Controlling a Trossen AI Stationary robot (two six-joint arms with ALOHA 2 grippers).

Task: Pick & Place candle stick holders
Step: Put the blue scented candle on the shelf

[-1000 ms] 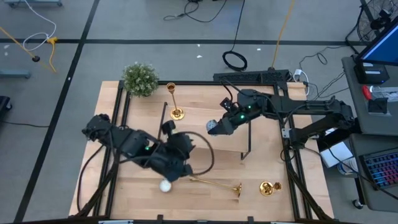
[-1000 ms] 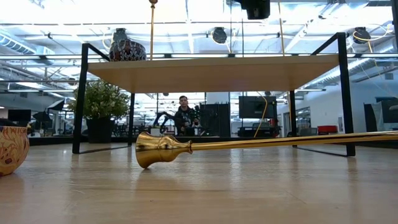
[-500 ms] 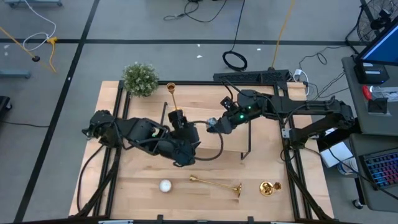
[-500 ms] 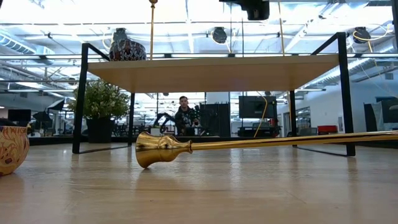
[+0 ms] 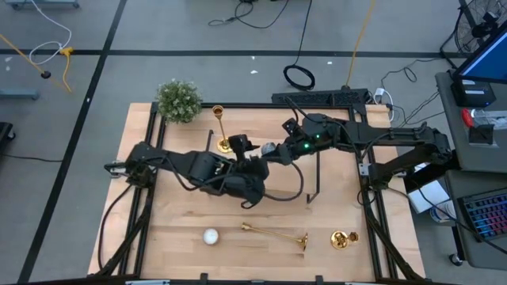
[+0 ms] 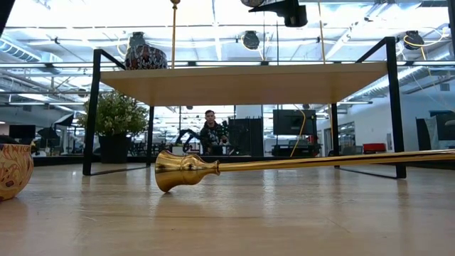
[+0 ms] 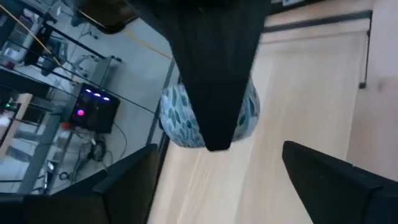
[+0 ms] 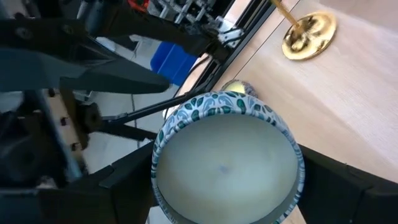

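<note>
One gold candle stick holder [image 5: 224,131] stands upright on the wooden shelf [image 5: 261,127]; its round base [image 8: 309,35] shows in the right wrist view. A second [image 5: 273,235] [image 6: 284,165] lies on its side on the table near the front edge. A third gold piece [image 5: 342,238] sits to its right. My right gripper [image 5: 273,150] [image 8: 227,168] is over the shelf, shut on a leaf-patterned candle jar [image 8: 227,162] [image 7: 180,121]. My left gripper [image 5: 255,157] [image 7: 217,152] hangs open just in front of that jar, touching nothing. My right gripper has the candle jar between its two fingers, one on each side of the round wall [image 8: 163,146]. In the left wrist view one finger [image 7: 214,93] runs down the jar's side. The jar is tipped on its side, wax toward my right wrist. Whether it rests on the shelf I cannot tell.
A small plant [image 5: 178,100] stands at the shelf's far left corner, and a dark patterned vase [image 6: 140,51] is on the shelf. A white tealight [image 5: 210,236] lies by the front edge. An orange patterned cup [image 6: 14,171] shows at the low view's left. A person [image 6: 210,133] stands beyond the table.
My left gripper has gone from the near edge, beside the tealight and the lying candle stick holder, toward the far edge and the right, up to the jar in my right gripper. The lying holder has stayed where it was. My right gripper has shifted slightly.
</note>
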